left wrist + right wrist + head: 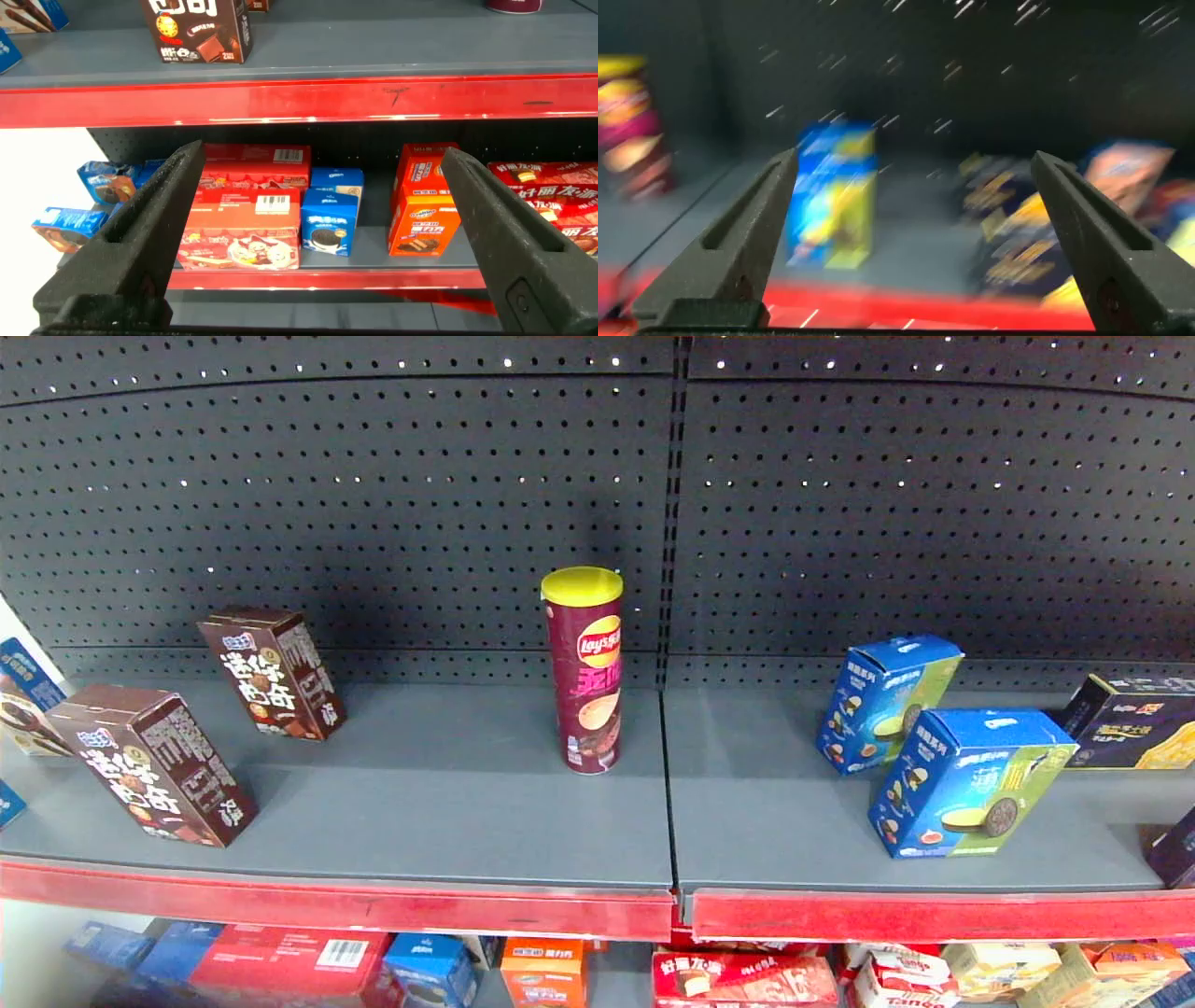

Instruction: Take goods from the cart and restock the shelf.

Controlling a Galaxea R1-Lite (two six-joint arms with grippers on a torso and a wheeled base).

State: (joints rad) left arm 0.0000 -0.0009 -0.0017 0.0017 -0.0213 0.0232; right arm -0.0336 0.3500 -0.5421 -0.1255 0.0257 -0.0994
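Chip can (586, 672), shelf (420, 803) 12 o'clock | likely light, stiff, slick, crushable | hold mid-body | left pincer (320, 154), right pincer (912, 159): both agape, empty

Bright light; can (583, 672) shadows pegboard (373, 523) behind. Shelf (336, 901) edge bows. Right wrist view smeared, likely motion.

- This is a shop — a grey metal shelf (448, 803) has a red front strip (355, 901).
- Behind is a dark metal wall full of little holes (373, 504).
- Brown cardboard boxes (154, 761), blue-and-green cardboard boxes (966, 779) and a tall purple chip tube with a yellow lid (586, 672) stand on it.
- The lower shelf (372, 245) holds more boxes — one red cardboard box (245, 224) has a barcode.
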